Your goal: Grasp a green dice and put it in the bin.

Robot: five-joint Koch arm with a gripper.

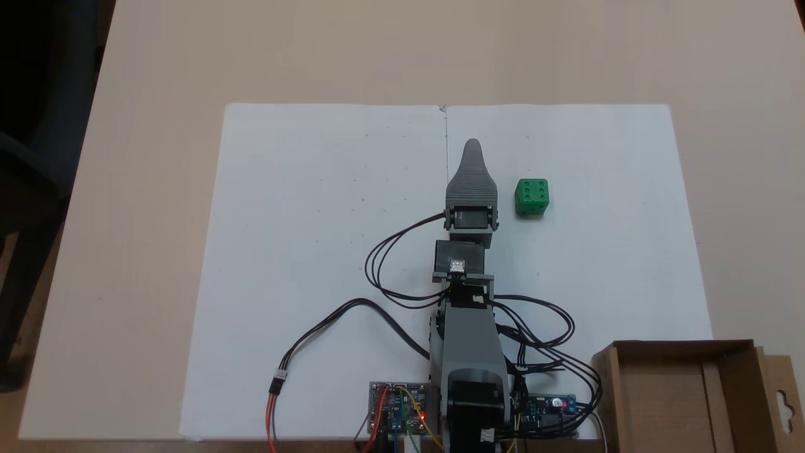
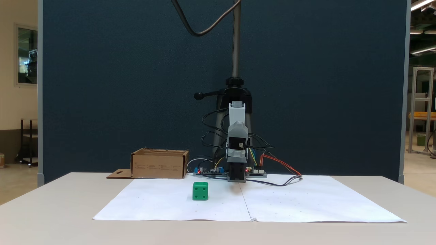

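Observation:
The green dice rests on the white paper, a short way right of my gripper in a fixed view and apart from it. From the front, the green dice sits left of the gripper, which is held level well above the paper. A single grey ribbed jaw shows from above, so I cannot tell whether the jaws are apart. Nothing is visibly held. The bin, a brown cardboard box with a hanger-hole flap, stands at the table's near right corner beside my base; from the front the bin is at back left.
Two white paper sheets cover the middle of the beige table. Circuit boards and looping black cables crowd around my base. A camera stand pole rises behind the arm against a dark blue partition.

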